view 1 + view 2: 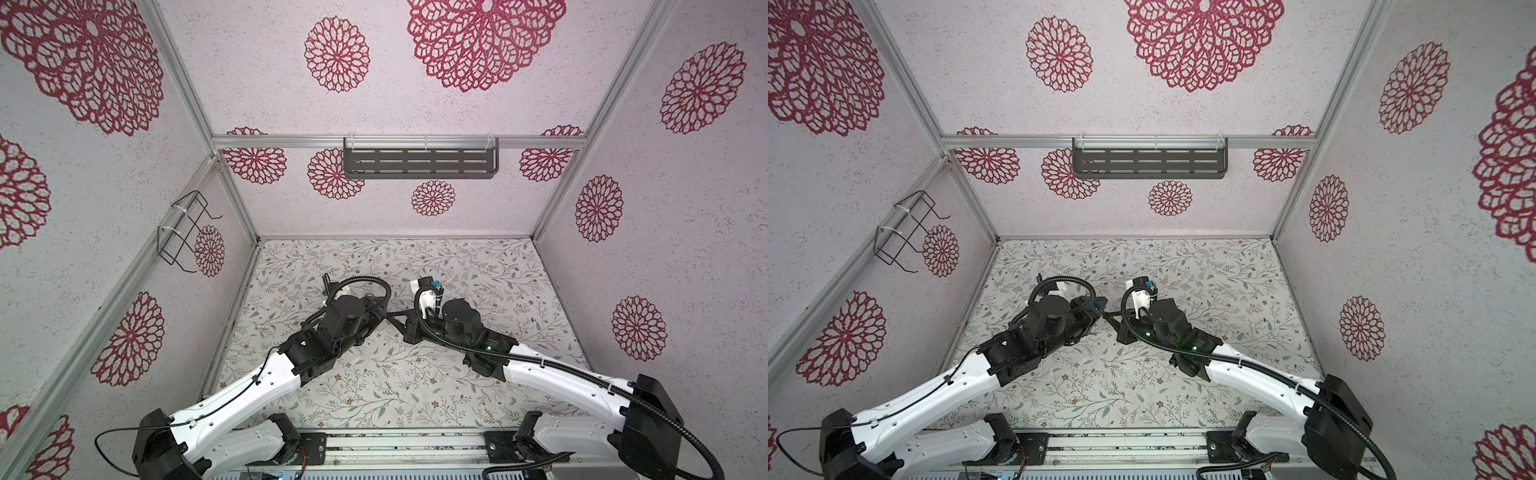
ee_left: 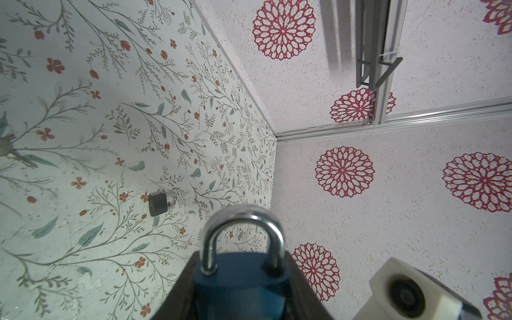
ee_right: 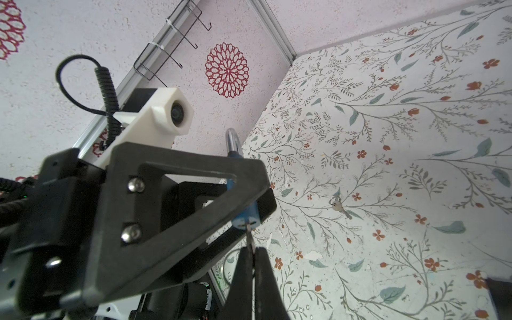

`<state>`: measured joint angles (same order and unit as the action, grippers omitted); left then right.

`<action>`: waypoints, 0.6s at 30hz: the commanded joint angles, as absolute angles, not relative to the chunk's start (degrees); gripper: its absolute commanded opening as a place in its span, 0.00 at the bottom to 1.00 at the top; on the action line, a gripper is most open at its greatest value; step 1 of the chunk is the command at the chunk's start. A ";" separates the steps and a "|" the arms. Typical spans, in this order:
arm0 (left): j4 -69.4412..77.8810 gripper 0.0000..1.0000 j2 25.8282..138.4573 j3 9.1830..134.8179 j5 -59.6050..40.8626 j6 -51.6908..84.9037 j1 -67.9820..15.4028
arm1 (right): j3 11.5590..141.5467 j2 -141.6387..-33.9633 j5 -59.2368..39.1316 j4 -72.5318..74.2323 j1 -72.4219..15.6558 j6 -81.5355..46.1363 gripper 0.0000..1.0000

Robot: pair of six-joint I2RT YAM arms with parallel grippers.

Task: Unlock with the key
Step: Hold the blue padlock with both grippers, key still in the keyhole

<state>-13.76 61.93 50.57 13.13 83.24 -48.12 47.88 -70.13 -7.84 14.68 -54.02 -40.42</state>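
Observation:
A blue padlock (image 2: 238, 279) with a steel shackle (image 2: 243, 221) sits between the jaws of my left gripper (image 2: 241, 266), which is shut on its body. In the right wrist view the same blue padlock (image 3: 245, 213) shows its underside, and a thin metal key (image 3: 250, 238) stands in its keyhole. My right gripper (image 3: 252, 250) is shut on the key's head. In both top views the two grippers meet tip to tip above the middle of the table: left gripper (image 1: 1096, 311), right gripper (image 1: 1106, 316). The key is hidden there.
A small grey padlock (image 2: 160, 203) lies on the flowered table (image 1: 374, 395). A loose key (image 3: 339, 207) lies on the table too. A dark slotted shelf (image 1: 419, 164) hangs on the back wall and a wire rack (image 1: 187, 232) on the left wall.

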 commanded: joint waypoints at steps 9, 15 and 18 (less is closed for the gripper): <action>-12.88 0.00 59.64 55.38 10.16 82.25 -51.50 | 49.70 -68.01 -2.95 15.90 -55.26 -34.55 0.11; -13.26 0.00 58.62 54.17 11.18 81.21 -48.11 | 49.40 -65.55 -4.31 13.27 -55.36 -36.13 0.25; -12.16 0.00 58.86 53.75 10.99 81.37 -47.86 | 48.85 -64.93 -4.28 14.74 -55.40 -38.52 0.28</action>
